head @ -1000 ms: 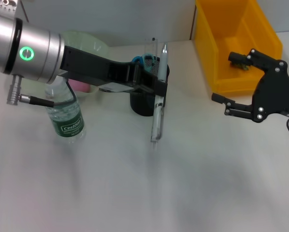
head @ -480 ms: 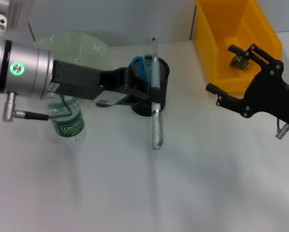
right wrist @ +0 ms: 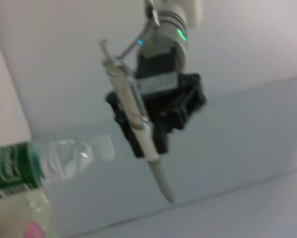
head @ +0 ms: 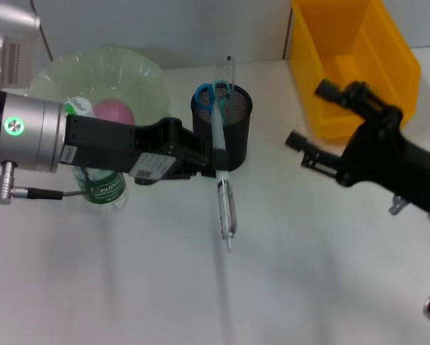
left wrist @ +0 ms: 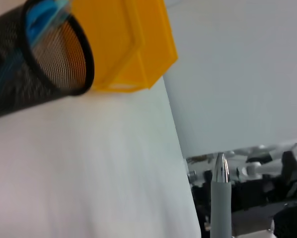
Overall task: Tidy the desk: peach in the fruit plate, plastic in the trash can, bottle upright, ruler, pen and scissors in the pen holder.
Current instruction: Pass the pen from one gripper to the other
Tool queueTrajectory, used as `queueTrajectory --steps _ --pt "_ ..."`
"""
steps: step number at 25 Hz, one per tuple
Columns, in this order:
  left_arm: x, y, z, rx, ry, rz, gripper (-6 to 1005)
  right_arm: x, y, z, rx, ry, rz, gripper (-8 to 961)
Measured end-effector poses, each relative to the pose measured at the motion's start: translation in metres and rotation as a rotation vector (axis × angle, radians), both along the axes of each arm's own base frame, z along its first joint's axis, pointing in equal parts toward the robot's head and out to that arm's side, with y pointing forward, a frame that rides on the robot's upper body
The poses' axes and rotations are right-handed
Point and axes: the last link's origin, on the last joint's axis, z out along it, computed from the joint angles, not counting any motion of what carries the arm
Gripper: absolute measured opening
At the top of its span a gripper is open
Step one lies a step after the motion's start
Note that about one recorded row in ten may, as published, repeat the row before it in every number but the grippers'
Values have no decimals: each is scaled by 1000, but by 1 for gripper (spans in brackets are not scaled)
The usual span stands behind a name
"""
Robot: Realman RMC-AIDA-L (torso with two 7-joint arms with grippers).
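My left gripper (head: 211,159) is shut on the grey and silver pen (head: 224,208), holding it in front of the black mesh pen holder (head: 233,140). The metallic tip points away from me. The pen (left wrist: 220,198) and the holder's rim (left wrist: 86,64) also show in the left wrist view. The blue-handled scissors (head: 211,95) and the clear ruler (head: 229,68) stand in the holder. The peach (head: 114,111) lies in the green fruit plate (head: 129,72). The bottle (head: 100,188) stands upright beside it. My right gripper (head: 307,113) is open in front of the yellow trash can (head: 359,43). The plastic is hidden.
A grey wall rises behind the white desk (head: 200,302). The left arm's silver body (head: 21,133) spans the left side above the bottle. The right wrist view shows the left gripper (right wrist: 158,111) with the pen (right wrist: 138,129), and the bottle (right wrist: 49,158) nearby.
The left arm has drawn back to the left and toward me with the pen, uncovering the plate and peach. The right arm has moved left, now covering the inside of the trash can.
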Motion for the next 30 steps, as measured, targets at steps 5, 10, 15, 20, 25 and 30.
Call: queueTrajectory --steps 5,10,15,20,25,30 --pt "0 -5 -2 -56 0 -10 168 -5 -8 -14 -31 -52 70 808" --pt "1 -11 -3 -101 3 -28 169 -10 -15 -21 -54 -80 138 808" --pt "1 -15 -5 -125 12 -46 171 -12 -21 -27 -55 -108 189 808" --pt "4 -20 -10 -162 29 -75 172 -13 -24 -29 -43 -128 224 806" --pt "5 -22 -12 -175 34 -86 174 -14 -25 -30 -28 -134 242 807" --pt "5 -23 -12 -183 36 -91 175 -16 -27 -35 -52 -132 253 807"
